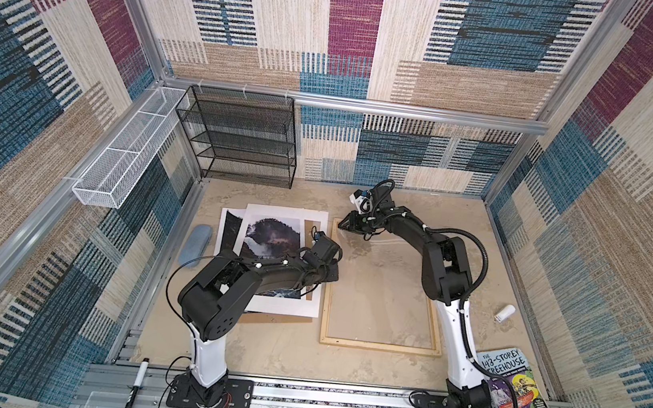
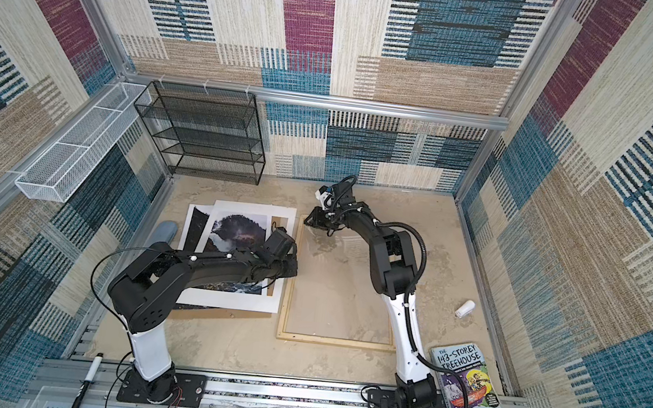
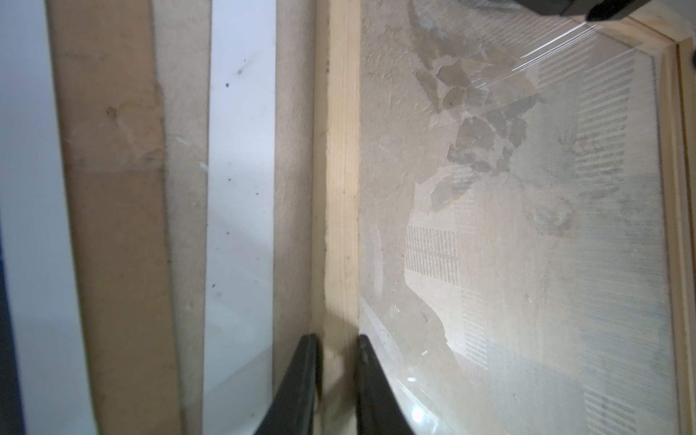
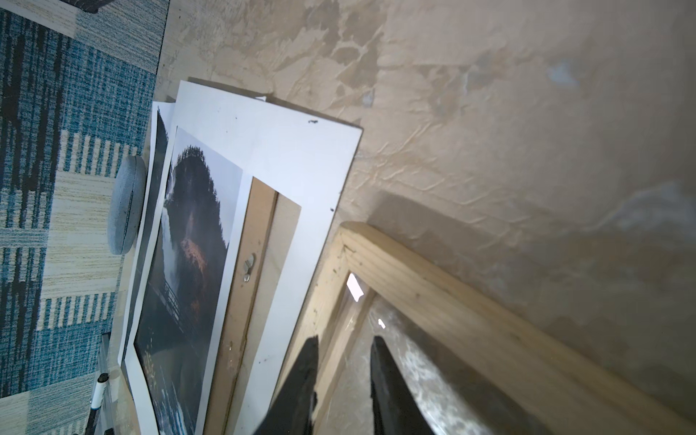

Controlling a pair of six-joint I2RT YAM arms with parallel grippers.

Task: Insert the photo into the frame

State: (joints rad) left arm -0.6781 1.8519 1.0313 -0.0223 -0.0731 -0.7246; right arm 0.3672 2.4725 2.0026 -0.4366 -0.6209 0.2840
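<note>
Walls [image 1: 502, 45]: woven panels in patchwork blocks of blue, maroon, beige and cream.
Edging: aluminium rails [image 1: 410, 112] along the panel joints.
Floor [image 1: 257, 352]: mottled, sandy beige.
Furniture: black mesh shelf rack [image 1: 240, 136] against the back wall; white wire basket [image 1: 126, 148] hung just beside it.
Light: soft, even.

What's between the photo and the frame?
In both top views: a brown backing board strip, then the white mat's right border, nearly reaching the frame.

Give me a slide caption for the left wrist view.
Left gripper straddles the frame's side strip, white mat alongside.
</note>
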